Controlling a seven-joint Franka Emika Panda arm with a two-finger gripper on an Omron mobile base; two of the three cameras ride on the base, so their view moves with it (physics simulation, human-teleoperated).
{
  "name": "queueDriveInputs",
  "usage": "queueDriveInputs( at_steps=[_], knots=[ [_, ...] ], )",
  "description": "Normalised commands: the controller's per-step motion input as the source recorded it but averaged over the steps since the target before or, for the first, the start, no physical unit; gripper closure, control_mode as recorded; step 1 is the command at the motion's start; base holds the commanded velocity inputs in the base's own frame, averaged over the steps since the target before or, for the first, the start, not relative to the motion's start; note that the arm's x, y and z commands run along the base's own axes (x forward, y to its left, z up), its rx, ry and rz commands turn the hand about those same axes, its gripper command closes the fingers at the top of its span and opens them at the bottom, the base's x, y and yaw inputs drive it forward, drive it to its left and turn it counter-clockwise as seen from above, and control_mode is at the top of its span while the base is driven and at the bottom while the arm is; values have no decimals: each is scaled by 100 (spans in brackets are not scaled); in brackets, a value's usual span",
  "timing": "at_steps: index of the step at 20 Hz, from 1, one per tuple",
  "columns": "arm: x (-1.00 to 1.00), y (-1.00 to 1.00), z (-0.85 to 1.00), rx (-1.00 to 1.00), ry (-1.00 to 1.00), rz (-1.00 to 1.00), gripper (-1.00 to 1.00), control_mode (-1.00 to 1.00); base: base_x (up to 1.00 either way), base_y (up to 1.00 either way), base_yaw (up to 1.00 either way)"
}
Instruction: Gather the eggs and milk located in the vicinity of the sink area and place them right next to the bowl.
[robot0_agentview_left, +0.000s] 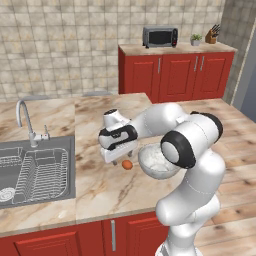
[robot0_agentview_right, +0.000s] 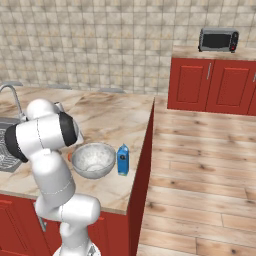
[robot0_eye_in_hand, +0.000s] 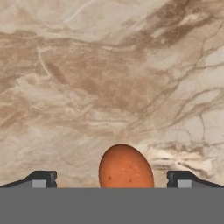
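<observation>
Releasing the egg (robot0_eye_in_hand: 126, 167): the gripper (robot0_agentview_left: 120, 155) hangs spread wide, its tips (robot0_eye_in_hand: 43, 178) either side of the egg and clear of it, on the counter (robot0_agentview_left: 100, 185) just beside the bowl (robot0_agentview_left: 156, 161). Best withdrawn straight up, lest a fingertip roll it; milk (robot0_agentview_right: 123, 159) flanks the bowl's far side.

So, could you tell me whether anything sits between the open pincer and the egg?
Nothing visible does: in the hand view the egg lies on bare marble counter between the open pincer tips, just beside the bowl.
</observation>
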Motion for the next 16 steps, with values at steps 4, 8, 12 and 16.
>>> queueDriveInputs(
  at_steps=[4, 8, 12, 16],
  knots=[
    [-8, -22, 0, 0, 0, 0, -100, -100, 0, 0, 0],
    [-6, -24, 0, -1, 0, 0, -100, -100, 0, 0, 0],
    [0, -7, 0, 0, 0, 0, -100, -100, 0, 0, 0],
    [0, 0, -7, 0, 0, 3, -100, -100, 0, 0, 0]
  ],
)
